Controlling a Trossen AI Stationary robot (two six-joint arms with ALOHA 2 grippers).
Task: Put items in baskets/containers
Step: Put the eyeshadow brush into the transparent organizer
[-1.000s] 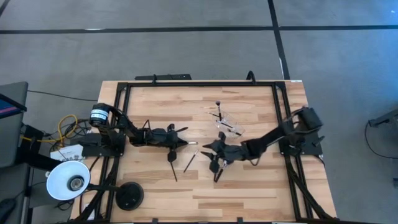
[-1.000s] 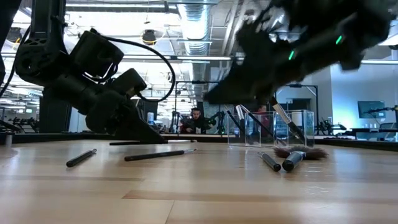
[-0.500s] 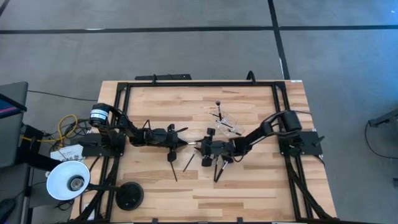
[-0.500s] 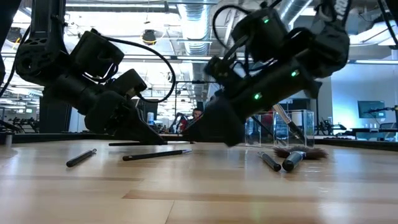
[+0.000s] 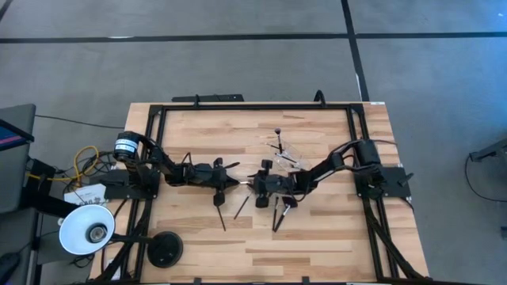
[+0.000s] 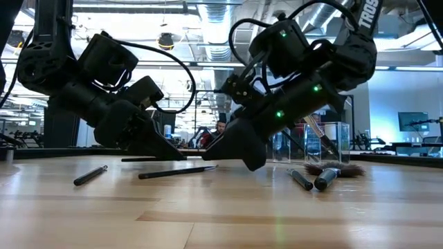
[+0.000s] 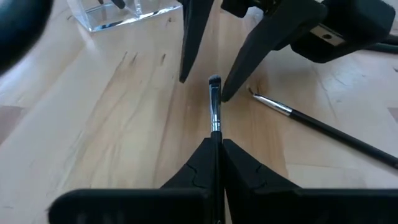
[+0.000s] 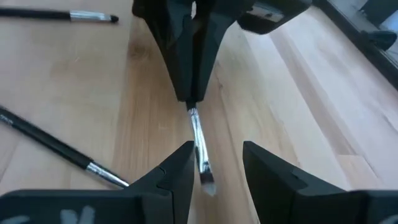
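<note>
On a wooden tabletop [image 5: 317, 229], two dark robot arms meet near the middle for what looks like a handover. The left pincer [image 7: 217, 142] is pressed together, pinching a slim makeup brush [image 7: 214, 106] by its handle, with the silver ferrule and small bristle tip sticking out toward the other arm. The right pincer [image 8: 214, 163] is spread, one finger on each side of that brush tip and not yet touching it. To do this step well, the right pincer should probably slide a little farther along the brush so it closes on the ferrule or handle rather than the soft bristles, stay centred on the shaft, and grip firmly before the left pincer lets go. The clear cup [image 5: 287, 155] stands just beyond the right pincer, toward the far side of the tabletop; a few dark brushes already stand in it, bristle ends leaning out over the rim, though their exact number is hard to tell. More brushes lie loose on the wood: one dark brush [image 5: 242, 207] just near of the meeting point, and a wider fan-headed brush [image 6: 331, 174] to the right.
</note>
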